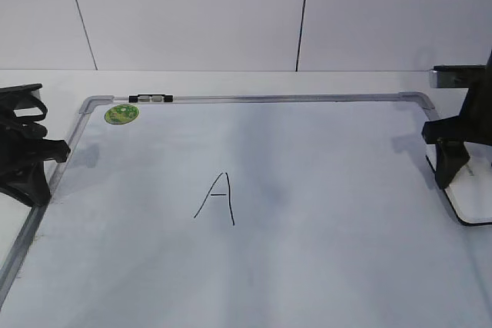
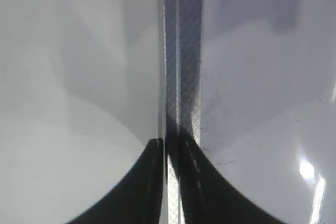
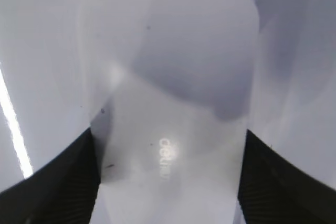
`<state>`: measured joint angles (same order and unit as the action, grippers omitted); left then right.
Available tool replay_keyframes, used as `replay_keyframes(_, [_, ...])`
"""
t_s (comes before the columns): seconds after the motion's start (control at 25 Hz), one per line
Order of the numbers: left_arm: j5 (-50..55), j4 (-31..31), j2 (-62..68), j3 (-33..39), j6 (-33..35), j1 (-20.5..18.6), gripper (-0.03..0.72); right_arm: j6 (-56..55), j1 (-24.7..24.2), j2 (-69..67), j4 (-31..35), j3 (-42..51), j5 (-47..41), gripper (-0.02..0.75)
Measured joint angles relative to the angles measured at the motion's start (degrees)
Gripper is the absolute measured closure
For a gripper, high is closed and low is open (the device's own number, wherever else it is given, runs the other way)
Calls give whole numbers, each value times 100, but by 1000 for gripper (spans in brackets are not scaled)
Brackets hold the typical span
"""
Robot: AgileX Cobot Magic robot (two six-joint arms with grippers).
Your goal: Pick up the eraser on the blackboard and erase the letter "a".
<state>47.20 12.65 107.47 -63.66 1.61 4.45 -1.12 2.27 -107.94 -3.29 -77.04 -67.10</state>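
The blackboard [image 1: 330, 182] is a white board in a silver frame lying flat. A tall capital "A" [image 1: 217, 199] is drawn at its middle; no small letter "a" shows. The white eraser [image 1: 470, 199] lies at the board's right edge. In the right wrist view the eraser [image 3: 168, 66] fills the frame. My right gripper [image 1: 450, 178] [image 3: 168, 145] has a finger against each long side of it. My left gripper [image 1: 55, 151] [image 2: 168, 142] is shut and empty over the board's left frame [image 2: 184, 51].
A round green sticker [image 1: 121, 114] sits at the board's far left corner. A small black-and-clear fitting [image 1: 151, 98] lies on the top frame. A white wall stands close behind the table.
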Motion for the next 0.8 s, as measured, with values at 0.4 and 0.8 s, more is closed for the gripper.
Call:
replay_keyframes(0.4, [0, 0, 0, 0, 4, 0, 601, 0, 0, 0, 0, 0, 67, 197])
replay_keyframes(0.8, [0, 0, 0, 0, 4, 0, 601, 0, 0, -197, 233, 0, 136, 197])
